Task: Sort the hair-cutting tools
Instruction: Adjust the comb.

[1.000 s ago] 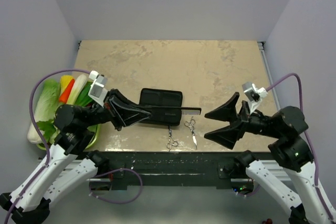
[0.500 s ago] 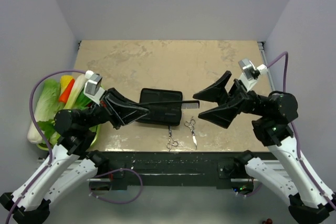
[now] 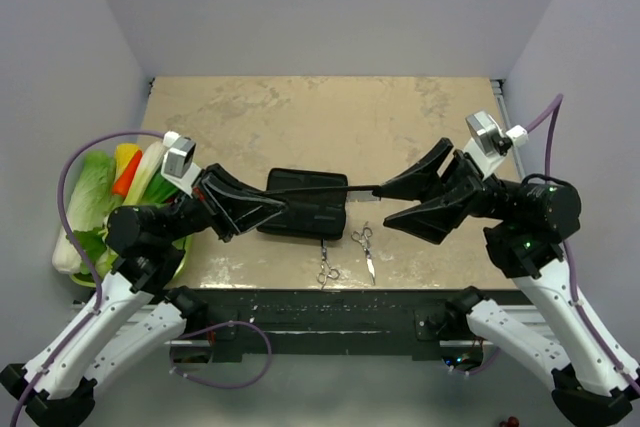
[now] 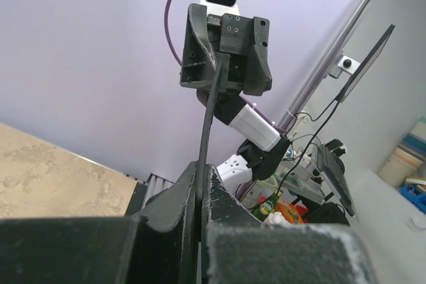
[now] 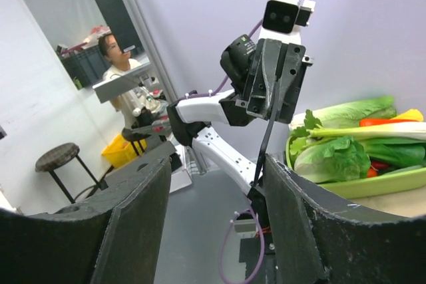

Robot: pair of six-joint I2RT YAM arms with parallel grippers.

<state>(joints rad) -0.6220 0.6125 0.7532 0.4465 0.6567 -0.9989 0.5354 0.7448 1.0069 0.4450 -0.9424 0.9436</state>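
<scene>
tan table (image 3: 300, 117): scissors (image 3: 366, 251) only from above

left arm (image 3: 100, 317), right arm (image 3: 550, 312): white links nearest the black base rail (image 3: 330, 305), black links farther out | left gripper (image 3: 285, 205), right gripper (image 3: 382, 205): black wedge fingers (image 3: 425, 212) | wrist cameras (image 3: 181, 160): white-grey boxes | cables (image 3: 62, 187): purple
</scene>
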